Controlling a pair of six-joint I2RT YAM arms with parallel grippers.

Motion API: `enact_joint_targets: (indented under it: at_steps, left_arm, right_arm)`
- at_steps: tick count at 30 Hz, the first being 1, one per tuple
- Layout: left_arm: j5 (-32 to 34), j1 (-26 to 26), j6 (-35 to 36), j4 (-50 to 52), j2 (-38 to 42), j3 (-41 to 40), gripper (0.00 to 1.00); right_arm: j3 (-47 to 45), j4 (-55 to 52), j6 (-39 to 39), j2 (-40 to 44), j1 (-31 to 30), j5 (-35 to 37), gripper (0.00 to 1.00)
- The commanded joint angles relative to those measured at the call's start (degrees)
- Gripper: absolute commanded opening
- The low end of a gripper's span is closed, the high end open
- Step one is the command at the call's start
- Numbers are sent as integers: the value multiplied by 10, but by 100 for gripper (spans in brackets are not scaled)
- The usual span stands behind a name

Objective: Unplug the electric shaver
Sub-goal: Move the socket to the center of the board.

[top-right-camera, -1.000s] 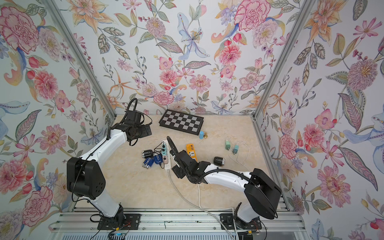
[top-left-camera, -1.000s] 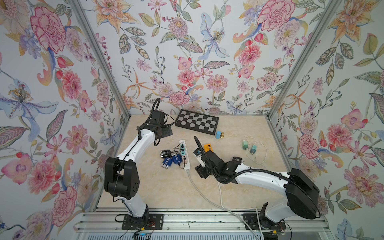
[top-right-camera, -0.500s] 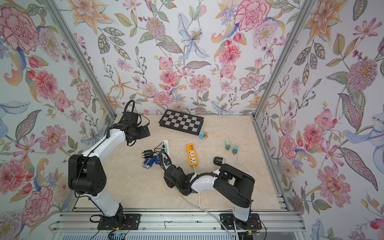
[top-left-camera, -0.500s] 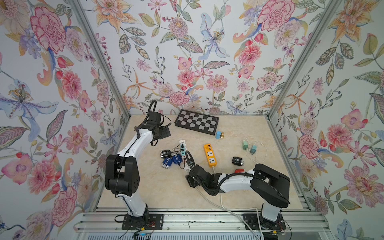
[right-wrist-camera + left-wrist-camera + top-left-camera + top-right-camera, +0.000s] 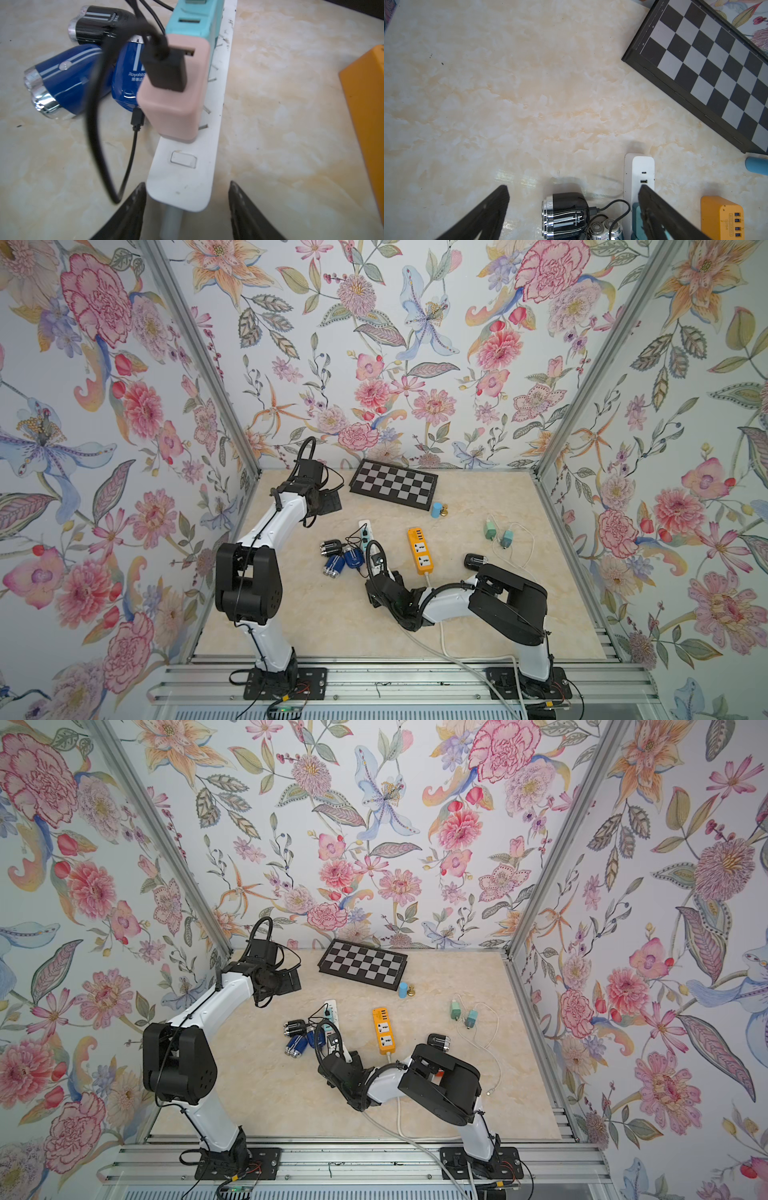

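Note:
Three electric shavers lie left of the white power strip: a black one and two blue ones. In the right wrist view a pink adapter stands in the strip with a black USB plug in its top, and a teal adapter stands behind it. Black cords run to the shavers. My right gripper is open, its fingers on either side of the strip's near end. My left gripper hangs open above the back left of the table, looking down on the black shaver.
An orange power strip lies right of the white one. A chessboard, a blue cylinder and a small gold piece are at the back. Two green adapters with white cable and another black shaver lie to the right.
My right gripper has come down and left to the white strip's near end, uncovering the orange strip, and its jaws have narrowed a little. The left arm has barely shifted.

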State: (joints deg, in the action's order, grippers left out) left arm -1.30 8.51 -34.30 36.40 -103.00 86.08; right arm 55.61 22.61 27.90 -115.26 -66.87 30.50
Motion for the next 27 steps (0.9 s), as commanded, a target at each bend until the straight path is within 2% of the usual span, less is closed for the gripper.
enact_joint_targets:
  at_steps: [1, 4, 10, 15, 19, 27]
  left_arm:
    - [-4, -8, 16, 19, -13, 19, 99]
    - [-6, -7, 15, 21, -13, 16, 99]
    - [-9, -6, 19, 29, -5, 4, 99]
    - [4, -1, 29, 38, 24, -32, 99]
    - [17, 14, 31, 47, 50, -66, 99]
    - [32, 55, 12, 62, 85, -118, 99]
  right_arm:
    - [10, 32, 23, -25, 2, 13, 61]
    - [23, 15, 28, -38, 2, 26, 55]
    - [9, -8, 55, -28, 1, 98, 38]
    - [1, -14, 52, -13, 0, 124, 35]
    - [-6, -56, 80, 0, 2, 149, 33]
    - [4, -94, 91, 3, 11, 150, 32]
